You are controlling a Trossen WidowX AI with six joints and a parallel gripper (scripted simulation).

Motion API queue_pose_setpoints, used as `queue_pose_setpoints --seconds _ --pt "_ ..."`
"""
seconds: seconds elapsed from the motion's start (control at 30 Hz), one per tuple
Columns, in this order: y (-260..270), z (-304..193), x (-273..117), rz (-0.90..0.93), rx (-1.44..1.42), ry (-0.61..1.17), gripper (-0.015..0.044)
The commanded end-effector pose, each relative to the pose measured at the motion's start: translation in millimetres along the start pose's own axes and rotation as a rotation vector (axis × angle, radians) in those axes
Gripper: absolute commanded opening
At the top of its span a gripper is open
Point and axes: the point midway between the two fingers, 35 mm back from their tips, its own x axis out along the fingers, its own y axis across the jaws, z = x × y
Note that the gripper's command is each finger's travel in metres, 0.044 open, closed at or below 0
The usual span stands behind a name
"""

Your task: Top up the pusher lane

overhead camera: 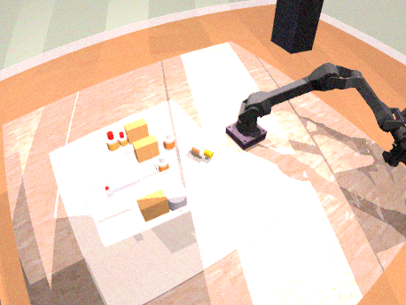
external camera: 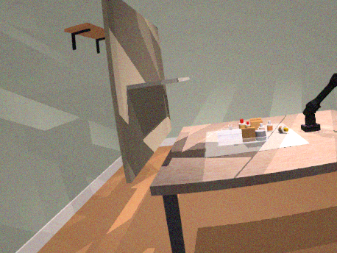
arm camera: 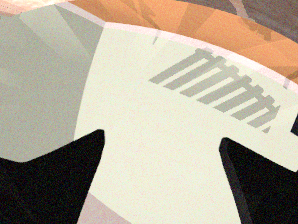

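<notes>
My gripper (overhead camera: 390, 160) (arm camera: 165, 140) is open and empty, held out at the far right in the top view, well away from the jars. It is outside the exterior view. A jar with an orange lower part and pale top (overhead camera: 163, 166) stands at the right end of a pale, see-through lane (overhead camera: 133, 181). A similar-looking loose jar (overhead camera: 169, 143) (external camera: 269, 126) stands upright farther back. A small red-topped piece (overhead camera: 106, 188) is at the lane's left end. The pusher plate and front stop cannot be made out in the glare.
Red-capped jars (overhead camera: 113, 143) (external camera: 241, 123) stand at the back left beside yellow-brown boxes (overhead camera: 146, 149) (overhead camera: 136, 131). Another box (overhead camera: 152, 207) (external camera: 248, 134) stands by a grey round container (overhead camera: 177, 202) (external camera: 260, 134). A yellow-capped jar (overhead camera: 204, 152) (external camera: 283, 129) lies on its side near the arm base (overhead camera: 246, 134).
</notes>
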Motion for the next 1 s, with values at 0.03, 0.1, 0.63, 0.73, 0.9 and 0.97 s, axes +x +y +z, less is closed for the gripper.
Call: queue_pose_setpoints --seconds 0.03,0.1,0.63,0.73,0.9,0.97 --pt "8 0 10 0.011 0.018 -0.011 0.0440" --pt "31 0 36 0.043 0.070 -0.040 0.0440" --pt "266 32 177 0.389 0.546 -0.239 0.0440" --pt "305 32 187 0.444 0.646 -0.240 0.0440" --pt "382 52 195 0.574 0.814 -0.275 0.0440" --pt "414 61 194 0.632 0.887 -0.285 0.0440"
